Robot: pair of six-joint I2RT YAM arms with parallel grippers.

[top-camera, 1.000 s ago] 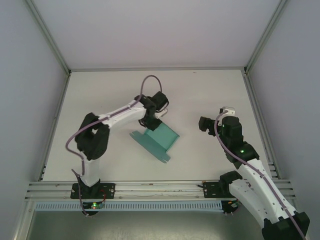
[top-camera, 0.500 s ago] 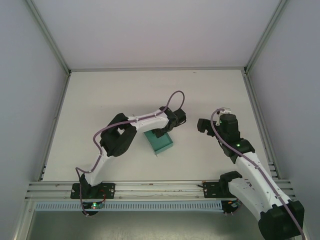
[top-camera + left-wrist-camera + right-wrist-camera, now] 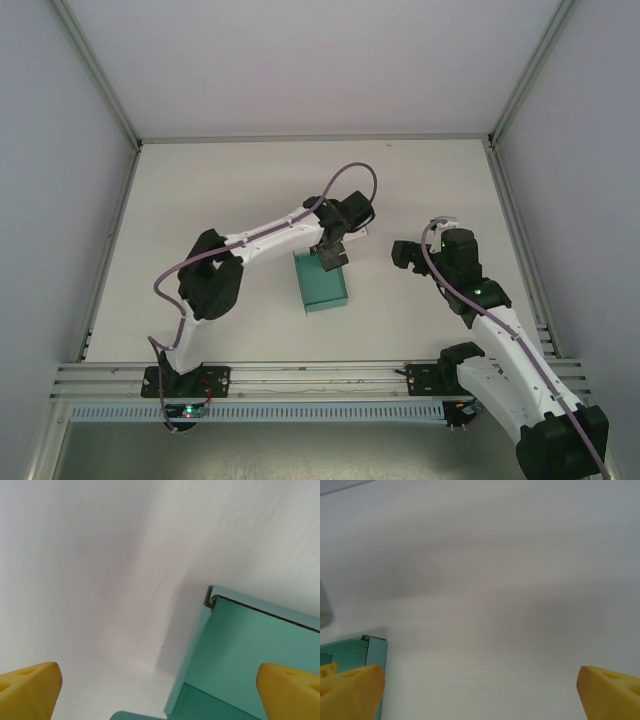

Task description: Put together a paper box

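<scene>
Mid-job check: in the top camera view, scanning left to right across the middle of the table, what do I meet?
First the left arm's black elbow, then the teal-green card box, then the right tool.

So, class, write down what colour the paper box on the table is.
Plain teal-green; the paper box shows it best in the left wrist view.

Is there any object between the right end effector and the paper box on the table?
Nothing visible does. Only bare table lies between the open right end effector and the paper box. The open left end effector hangs over the box's far edge, outside that gap.
</scene>
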